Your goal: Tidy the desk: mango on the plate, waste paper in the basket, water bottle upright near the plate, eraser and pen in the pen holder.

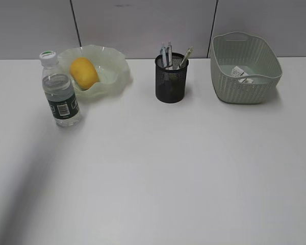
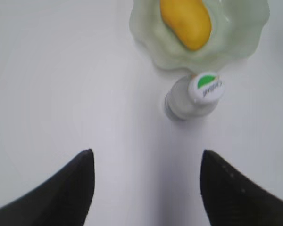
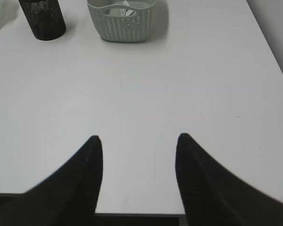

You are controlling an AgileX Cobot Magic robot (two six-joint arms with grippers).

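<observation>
Four groups of items stand along the far side of the desk (image 1: 153,173), listed from left to right.

Item one: water bottle (image 1: 60,93), upright, cap on, dark green label facing forward; it stands just beside the plate, at about seven o'clock from it.

Item two: plate (image 1: 115,76), pale green with a wavy rim, holding the mango (image 1: 84,72), which lies inside it toward its left half.

Item three: pen holder (image 1: 171,79), black mesh, upright near the middle of the far edge, with several pens (image 1: 167,55) standing in it and leaning toward one o'clock. No eraser can be made out through the mesh.

Item four: basket (image 1: 245,84), pale green, woven sides, at the far right; the waste paper (image 1: 241,74) lies on its floor.

Tools: left gripper (image 2: 146,181), jaws spread wide and holding nothing, hangs above bare desk with the bottle cap at one o'clock from it. Right gripper (image 3: 137,165), jaws likewise parted and holding nothing, sits over the near edge of the desk, well apart from the basket at twelve o'clock.
</observation>
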